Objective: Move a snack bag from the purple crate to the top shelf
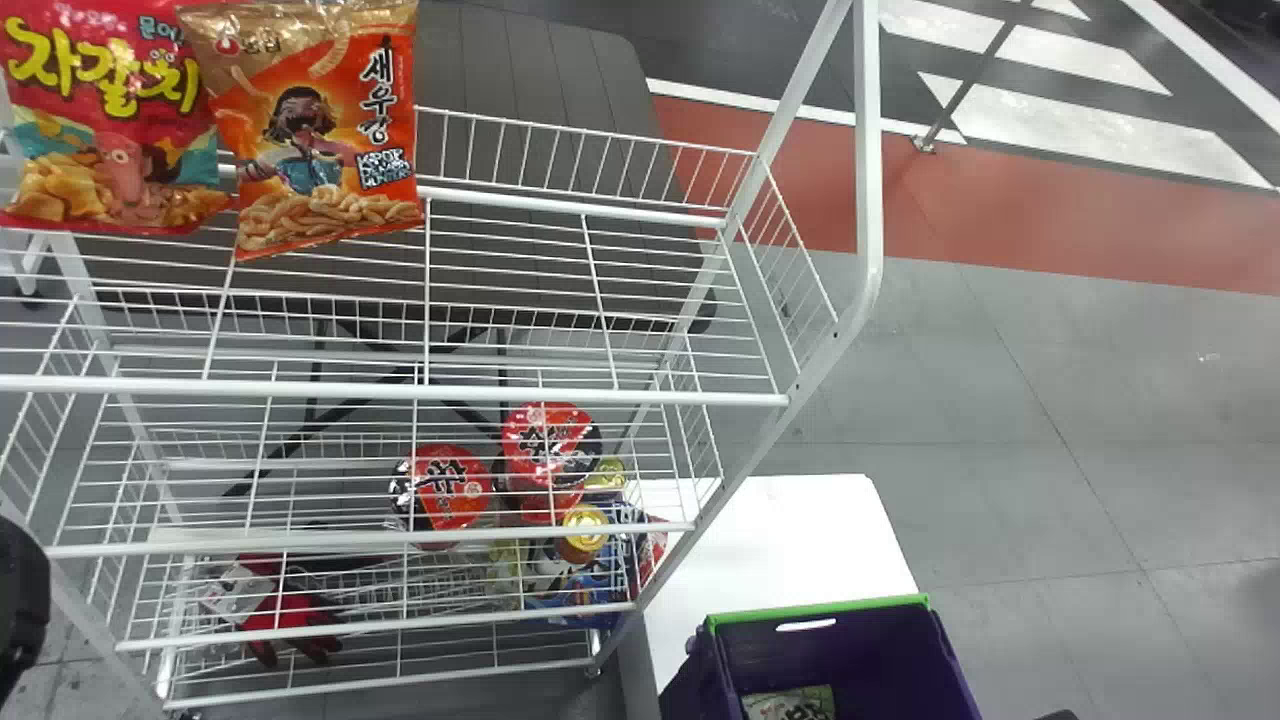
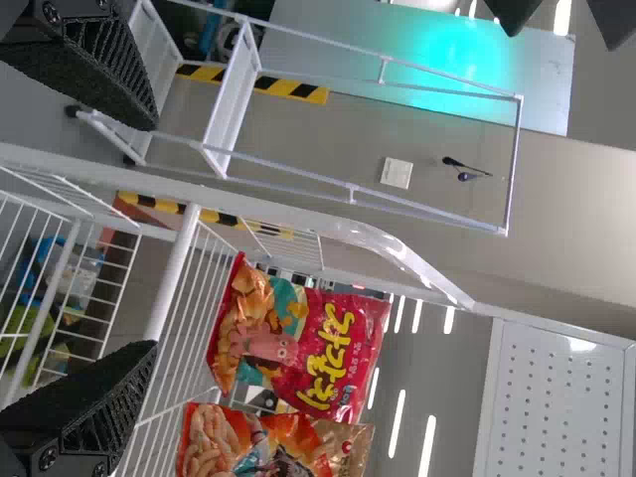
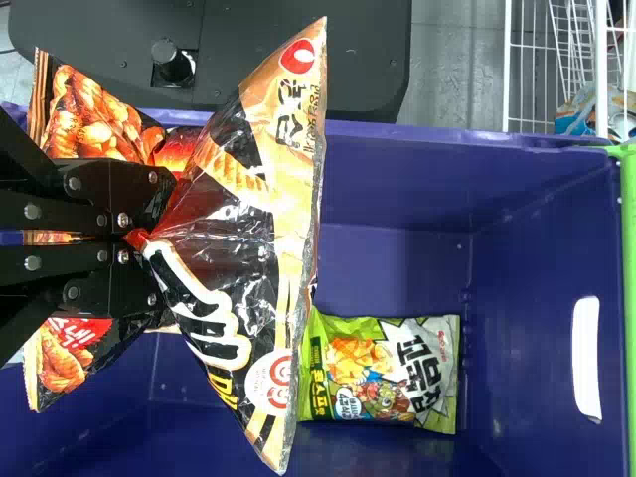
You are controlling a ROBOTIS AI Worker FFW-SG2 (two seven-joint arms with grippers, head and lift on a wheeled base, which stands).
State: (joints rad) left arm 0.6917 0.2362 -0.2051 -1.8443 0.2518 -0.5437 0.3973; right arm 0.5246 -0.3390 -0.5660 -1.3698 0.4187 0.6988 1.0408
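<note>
I've got the right gripper [image 3: 137, 239] closed on a black-and-orange snack bag [image 3: 224, 258], cinching its middle into tight folds, over the purple crate [image 1: 850, 650]. A green snack bag [image 3: 378, 373] lies inside that crate. My left arm [image 1: 20, 610] is at the rack's left side, with the left gripper [image 2: 154, 236] spread wide and holding nothing. On the top shelf [image 1: 600, 396], a red snack bag [image 1: 110, 130] and an orange snack bag [image 1: 320, 130] stand side by side at the left. Red-lidded noodle cups [image 1: 445, 487] sit lower in the rack.
</note>
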